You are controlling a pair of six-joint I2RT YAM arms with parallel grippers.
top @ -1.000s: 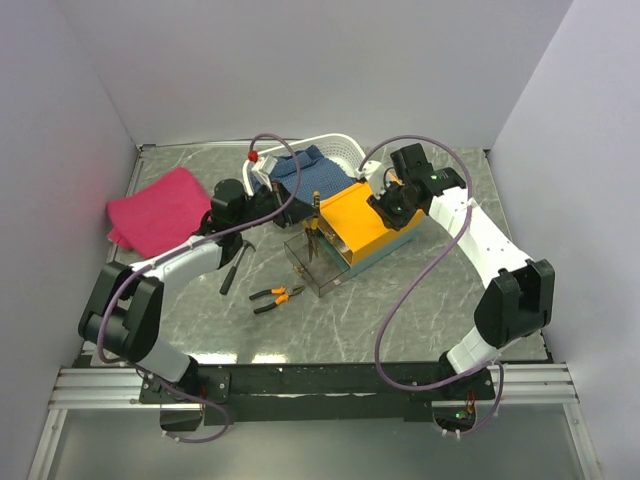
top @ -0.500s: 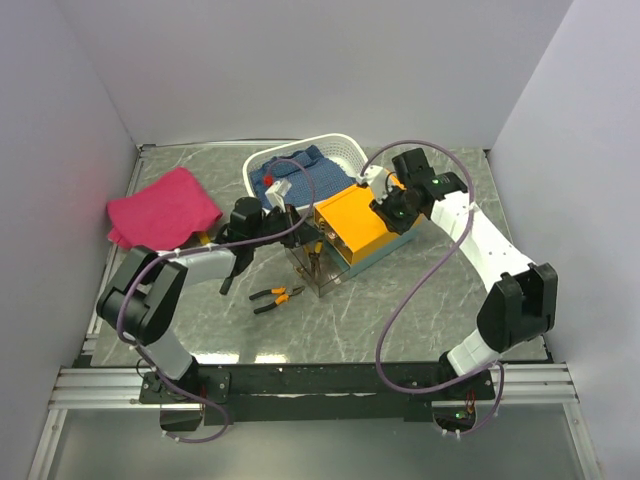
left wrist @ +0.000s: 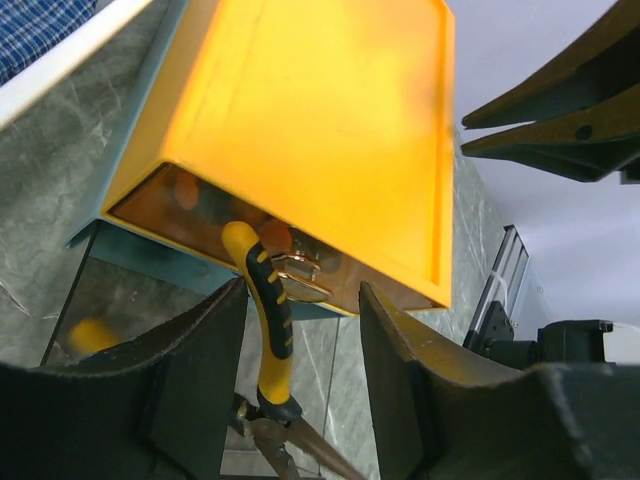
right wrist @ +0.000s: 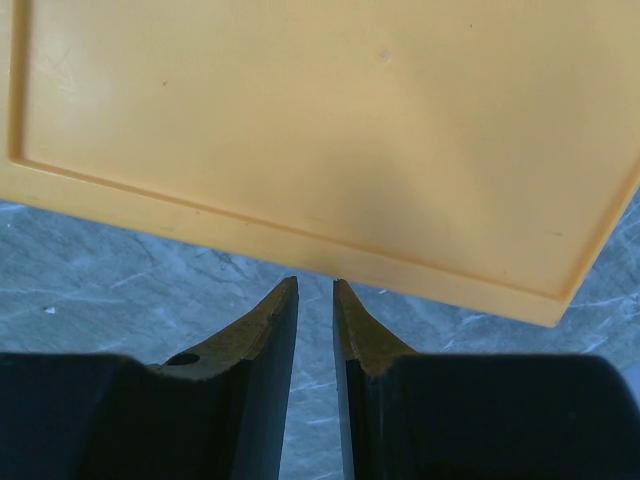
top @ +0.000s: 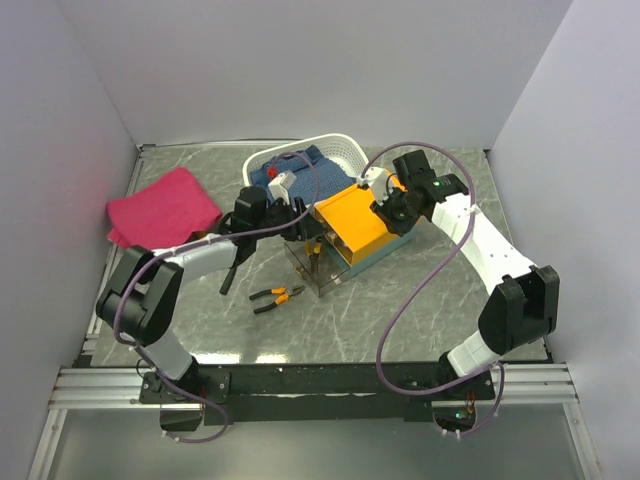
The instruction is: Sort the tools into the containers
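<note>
Left arm: has moved down since a second ago, already over the drawer (top: 318, 272) then; right arm has hardly shifted.
Left tool (left wrist: 302, 290): closed a second ago, now wide, its fingers (left wrist: 215, 340) either side of the pliers (left wrist: 270, 310) and gripping nothing.
Pliers: upright in the drawer, yellow-black handle up against the box front; neither finger seems to touch it.
Box (top: 355, 222): mid-worktop, orange lid on, clear drawer pulled out toward the near left.
Right tool (right wrist: 315, 285): narrow gap, nothing in it; tips at the lid's edge, contact unclear.
Edges: the box's far corner is just beside the white basket (top: 345, 148); the left tool sits tight between box front and drawer.
Loose items: second pliers (top: 275, 296) just near-left of the drawer; hammer (top: 230, 272) further left, partly under the left arm.
Room: bare worktop (top: 400, 310) near and right of the box; walls close off left, right and far sides.
</note>
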